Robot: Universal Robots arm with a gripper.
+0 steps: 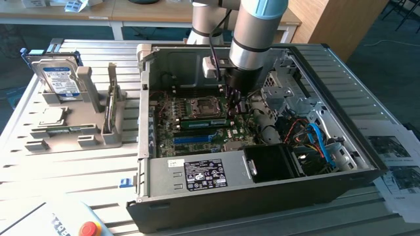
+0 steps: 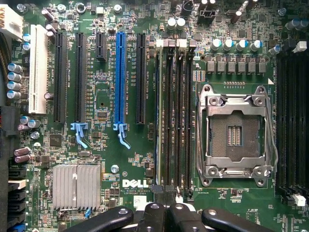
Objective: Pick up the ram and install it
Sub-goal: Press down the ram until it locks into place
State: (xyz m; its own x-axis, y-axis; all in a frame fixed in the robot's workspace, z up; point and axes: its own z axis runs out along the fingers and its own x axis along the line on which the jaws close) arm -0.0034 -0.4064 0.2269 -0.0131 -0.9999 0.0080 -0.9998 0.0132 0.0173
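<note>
The ram [image 1: 203, 123] is a thin green stick lying along a memory slot on the motherboard inside the open computer case [image 1: 262, 196]. In the wrist view the ram [image 2: 158, 116] shows edge-on, standing in the outermost of the black memory slots [image 2: 176, 116]. My gripper [image 1: 237, 107] hangs down inside the case, just beside one end of the ram. Its black fingers [image 2: 152, 215] are pressed together with nothing visible between them, right over the end of the slot row. My gripper [image 2: 166, 209] is shut.
A long blue slot [image 2: 119, 77] and the bare CPU socket [image 2: 235, 130] flank the memory slots. Outside the case, on the exterior view's left, a grey rack [image 1: 72, 132] holds a silver hard drive [image 1: 59, 78]. Case walls, cables [image 1: 318, 142] and the power supply [image 1: 203, 174] crowd the arm.
</note>
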